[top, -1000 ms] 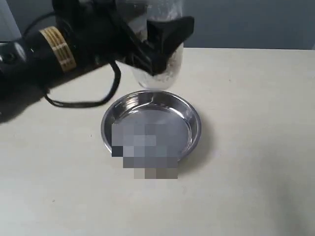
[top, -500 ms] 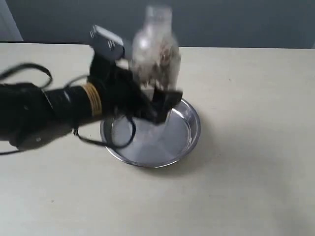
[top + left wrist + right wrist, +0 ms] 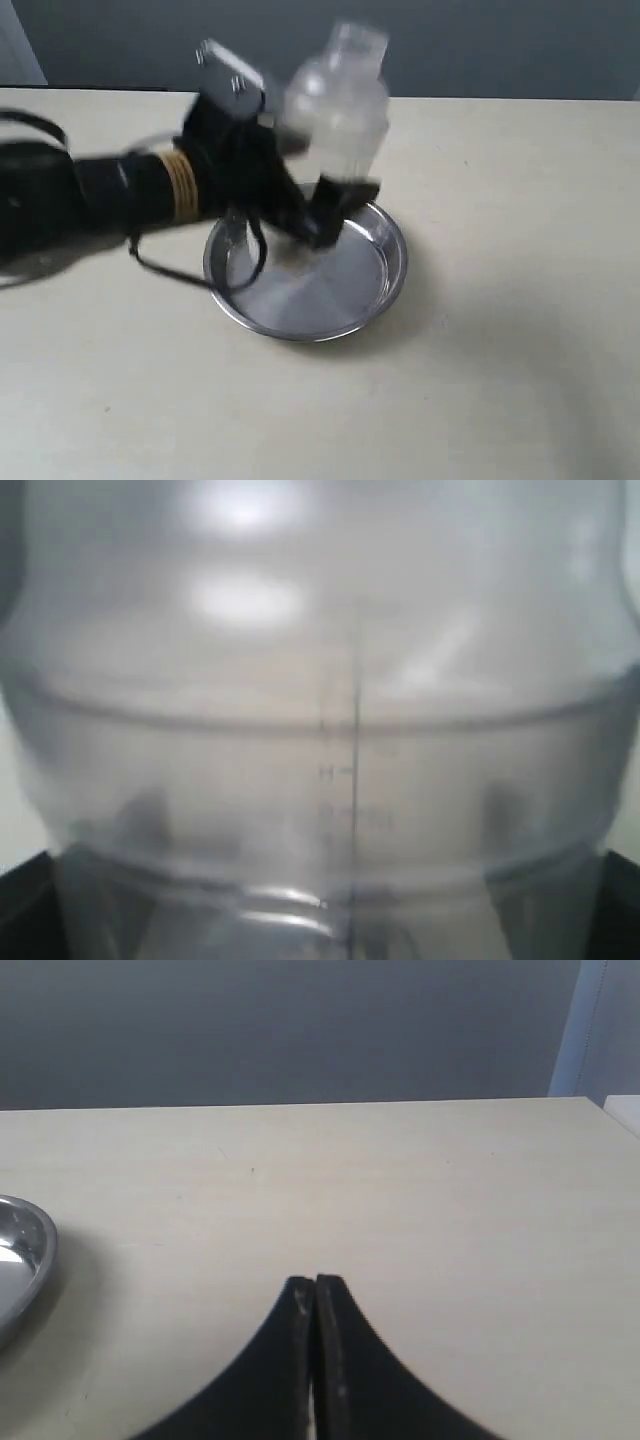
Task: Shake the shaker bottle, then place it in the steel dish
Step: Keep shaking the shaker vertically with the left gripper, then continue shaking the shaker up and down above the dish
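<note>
Gripping the shaker bottle (image 3: 338, 110) low on its body, left gripper (image 3: 325, 198) holds it tilted above steel dish (image 3: 392, 262). Looks light, smooth plastic, prob. slippery; right gripper (image 3: 315, 1295) pinched closed, empty.

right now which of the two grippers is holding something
The left gripper: its jaws clamp the tilted shaker bottle over the steel dish. The right gripper has its jaws shut on nothing, over the table.
</note>
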